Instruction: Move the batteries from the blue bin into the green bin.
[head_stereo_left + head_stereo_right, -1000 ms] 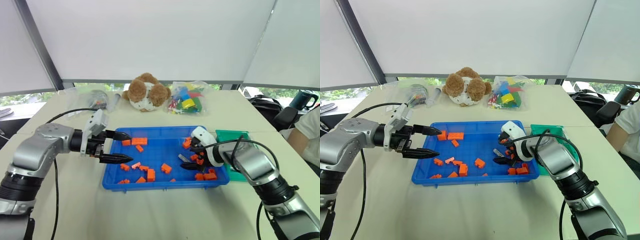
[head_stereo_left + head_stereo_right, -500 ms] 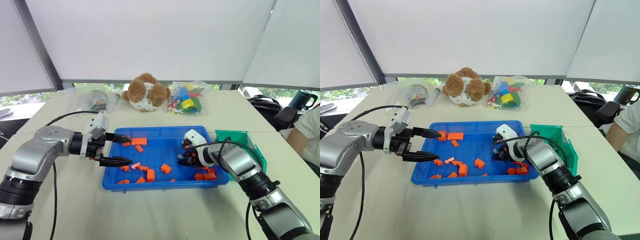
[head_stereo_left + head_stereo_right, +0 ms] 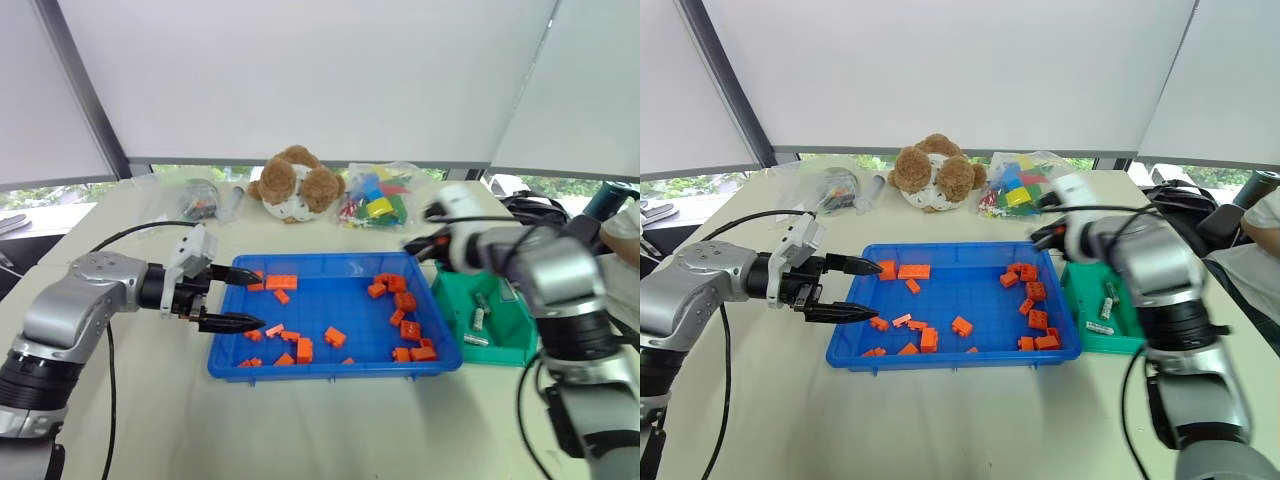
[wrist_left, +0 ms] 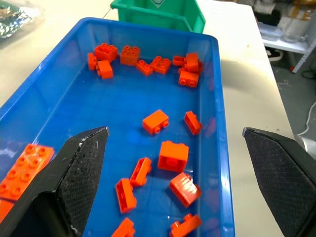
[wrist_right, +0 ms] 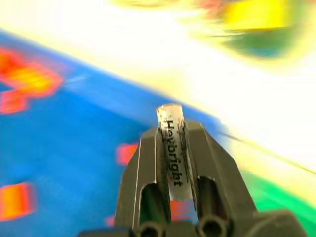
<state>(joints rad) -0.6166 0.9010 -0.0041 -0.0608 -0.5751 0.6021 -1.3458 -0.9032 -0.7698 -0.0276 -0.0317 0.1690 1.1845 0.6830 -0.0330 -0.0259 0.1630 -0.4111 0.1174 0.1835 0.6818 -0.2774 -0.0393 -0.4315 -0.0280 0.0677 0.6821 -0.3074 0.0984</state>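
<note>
The blue bin [image 3: 330, 372] sits mid-table with several orange bricks [image 3: 334, 337] scattered inside. My right gripper [image 3: 412, 245] hangs raised over the bin's far right corner, near the green bin [image 3: 515, 352]. In the right wrist view this gripper [image 5: 172, 137] is shut on a silver battery [image 5: 169, 118] that stands up between its fingers. Three more batteries [image 3: 479, 309] lie inside the green bin. My left gripper [image 3: 252, 298] is open, level over the blue bin's left edge; the left wrist view shows its fingers [image 4: 79, 168] spread wide above the bricks.
A brown teddy bear [image 3: 293, 183], a bag of coloured blocks [image 3: 372, 197] and a clear bag of small parts [image 3: 195, 198] lie at the table's far side. A person [image 3: 628, 225] sits at the right edge, beyond the table.
My right gripper shut on a battery low in the blue bin's right part, then rose and swung right toward the green bin. The left arm stayed put.
</note>
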